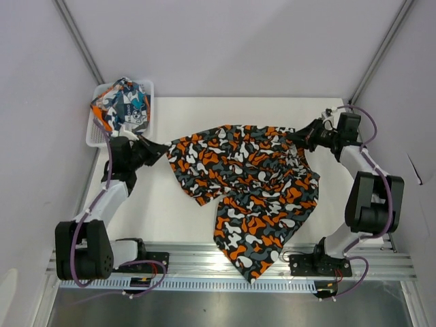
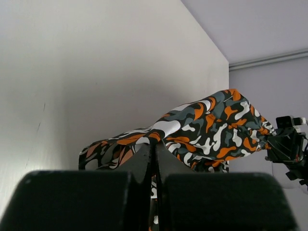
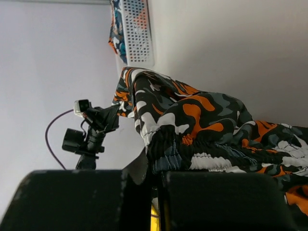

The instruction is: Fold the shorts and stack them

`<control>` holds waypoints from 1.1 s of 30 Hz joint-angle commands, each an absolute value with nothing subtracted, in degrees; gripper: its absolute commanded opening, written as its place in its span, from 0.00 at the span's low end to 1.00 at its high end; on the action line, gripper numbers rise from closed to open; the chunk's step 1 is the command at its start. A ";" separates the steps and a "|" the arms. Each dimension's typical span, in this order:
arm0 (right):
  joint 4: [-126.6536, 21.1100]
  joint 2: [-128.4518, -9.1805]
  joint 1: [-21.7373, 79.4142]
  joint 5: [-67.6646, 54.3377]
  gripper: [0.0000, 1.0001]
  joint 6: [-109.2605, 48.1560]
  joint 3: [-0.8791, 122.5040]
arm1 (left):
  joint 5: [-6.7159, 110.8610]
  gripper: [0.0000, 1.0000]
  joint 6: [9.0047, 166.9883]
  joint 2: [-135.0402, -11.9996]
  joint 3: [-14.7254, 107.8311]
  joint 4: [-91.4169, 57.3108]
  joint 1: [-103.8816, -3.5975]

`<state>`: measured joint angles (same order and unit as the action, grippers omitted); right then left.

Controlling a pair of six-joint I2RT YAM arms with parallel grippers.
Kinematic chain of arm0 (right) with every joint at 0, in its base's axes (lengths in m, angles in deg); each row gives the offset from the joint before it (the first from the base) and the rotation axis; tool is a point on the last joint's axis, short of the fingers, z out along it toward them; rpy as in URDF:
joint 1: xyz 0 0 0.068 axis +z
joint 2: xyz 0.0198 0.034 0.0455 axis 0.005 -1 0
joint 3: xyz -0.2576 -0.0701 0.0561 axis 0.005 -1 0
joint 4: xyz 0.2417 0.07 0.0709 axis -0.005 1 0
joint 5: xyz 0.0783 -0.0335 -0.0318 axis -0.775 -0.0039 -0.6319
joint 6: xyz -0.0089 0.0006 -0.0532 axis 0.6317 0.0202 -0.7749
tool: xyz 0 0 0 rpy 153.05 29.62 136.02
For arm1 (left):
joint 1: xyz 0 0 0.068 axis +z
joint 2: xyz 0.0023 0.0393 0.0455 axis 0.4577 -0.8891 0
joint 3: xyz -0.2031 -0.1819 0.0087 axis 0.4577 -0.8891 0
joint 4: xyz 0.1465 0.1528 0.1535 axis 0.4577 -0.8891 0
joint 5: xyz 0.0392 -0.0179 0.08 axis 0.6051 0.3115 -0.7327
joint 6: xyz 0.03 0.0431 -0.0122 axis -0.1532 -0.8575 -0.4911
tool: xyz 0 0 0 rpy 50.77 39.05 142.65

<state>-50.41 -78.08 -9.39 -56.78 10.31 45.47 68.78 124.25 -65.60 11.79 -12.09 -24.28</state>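
Left claw point(image 1: 161, 151) and right claw point(image 1: 300, 139) are clamping opposite ends of the camo shorts point(image 1: 252, 184), spreading them over the surface point(image 1: 174, 228). Next, they likely need laying flat for folding. Teal shorts point(image 1: 124, 105) are sitting in the basket point(image 1: 90, 139).

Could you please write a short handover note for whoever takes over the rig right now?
Left gripper: shut on one end of the camouflage shorts.
Right gripper: shut on the other end, at the waistband.
The shorts stretch unfolded between them, one part past the table's near edge.
Teal shorts: bunched in the white basket, far left.
Nothing folded or stacked yet; both pairs remain.
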 commanded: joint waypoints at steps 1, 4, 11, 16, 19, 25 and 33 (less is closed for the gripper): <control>-56.79 -83.00 -8.73 -55.80 0.00 7.37 50.30 | 65.00 0.00 125.55 -68.24 10.68 1.05 -25.30; -58.02 -88.34 -8.20 -55.97 0.00 8.59 55.47 | 63.76 0.00 125.11 -70.35 11.21 2.90 -25.31; -65.31 -105.92 -7.32 -52.91 0.30 19.65 75.50 | 62.36 0.00 125.11 -82.30 19.20 5.89 -25.39; -62.53 -114.91 -7.23 -50.18 0.99 20.39 88.96 | 63.67 0.63 122.30 -91.28 30.25 -1.12 -25.48; -53.59 -111.94 -7.14 -46.06 1.00 12.49 89.16 | 61.84 0.99 120.46 -87.17 29.50 -4.56 -26.10; -40.72 -97.27 -6.97 -32.88 0.93 -1.48 74.15 | 56.57 0.99 116.94 -74.70 28.00 -14.49 -30.66; -29.40 -89.61 -4.87 -17.07 0.82 -14.06 64.90 | 47.43 0.99 117.90 -63.07 20.98 -21.44 -46.12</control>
<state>-36.74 -91.28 -6.64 -26.79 -5.44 66.28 52.30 118.00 -65.58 25.02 -17.59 -42.20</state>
